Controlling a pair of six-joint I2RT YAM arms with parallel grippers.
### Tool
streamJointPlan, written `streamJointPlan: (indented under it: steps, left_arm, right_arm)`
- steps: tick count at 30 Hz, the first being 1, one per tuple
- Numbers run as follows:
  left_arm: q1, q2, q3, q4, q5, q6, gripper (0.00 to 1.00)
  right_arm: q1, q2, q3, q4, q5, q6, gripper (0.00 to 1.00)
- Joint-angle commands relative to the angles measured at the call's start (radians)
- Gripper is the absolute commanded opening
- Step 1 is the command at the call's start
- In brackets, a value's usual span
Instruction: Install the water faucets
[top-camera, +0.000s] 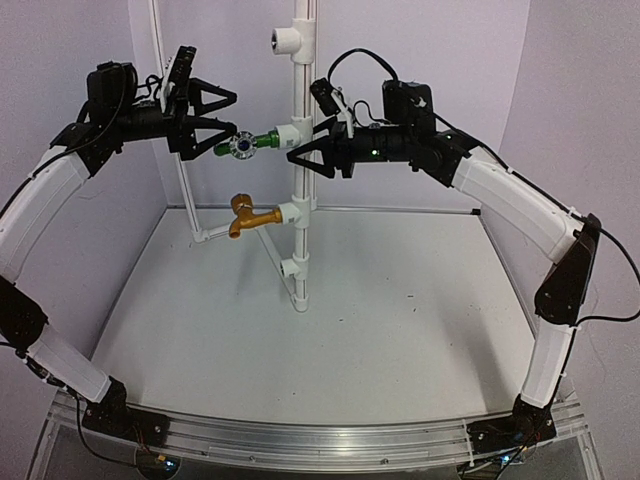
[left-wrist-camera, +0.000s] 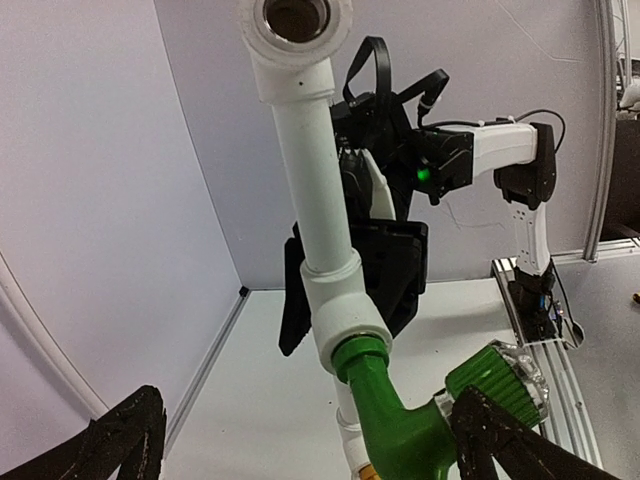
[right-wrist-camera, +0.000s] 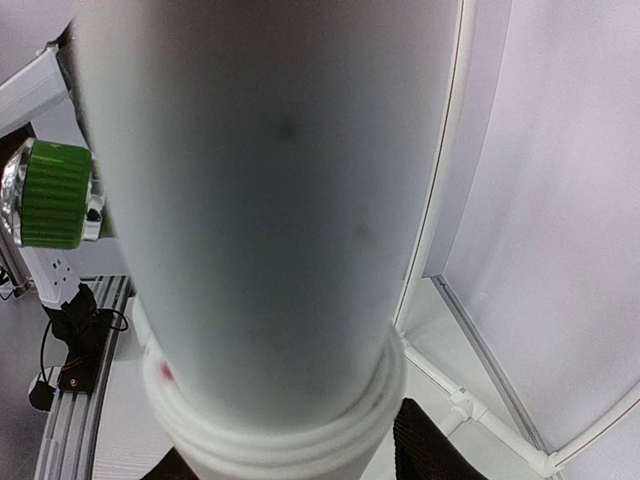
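Note:
A white upright pipe (top-camera: 300, 200) carries both faucets. The green faucet (top-camera: 252, 143) sits in the middle T-fitting (top-camera: 290, 135), its threaded end (left-wrist-camera: 360, 355) inside the fitting's socket. The golden faucet (top-camera: 248, 215) sits in the fitting below. My left gripper (top-camera: 232, 113) is open at the green faucet's handle end. In the left wrist view the faucet's body (left-wrist-camera: 405, 435) lies between the spread fingers, and the right finger (left-wrist-camera: 500, 435) is against the ribbed handle (left-wrist-camera: 495, 375). My right gripper (top-camera: 303, 152) is half open around the pipe (right-wrist-camera: 270, 200) from the other side.
The top T-fitting (top-camera: 285, 40) has an open socket (left-wrist-camera: 295, 18). A thin white pipe (top-camera: 165, 110) leans along the back left wall. Walls enclose the white table (top-camera: 400, 310) on three sides, and an aluminium rail (top-camera: 320, 437) runs along its near edge.

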Motion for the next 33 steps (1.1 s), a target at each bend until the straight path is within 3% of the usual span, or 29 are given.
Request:
streamJointPlan:
  steps: [1, 13, 33]
  left_arm:
    - [-0.034, -0.024, 0.035, -0.141, -0.005, 0.141, 1.0]
    - [-0.112, -0.036, 0.021, -0.174, -0.156, 0.149, 1.0]
    - [-0.079, -0.091, -0.247, 0.036, -0.259, -0.037, 1.0]
  right_arm:
    - [0.005, -0.01, 0.014, 0.026, 0.017, 0.011, 0.52]
    - [0.005, -0.001, 0.018, 0.027, 0.031, 0.03, 0.52]
    - [0.005, -0.029, -0.006, 0.025, 0.046, 0.023, 0.52]
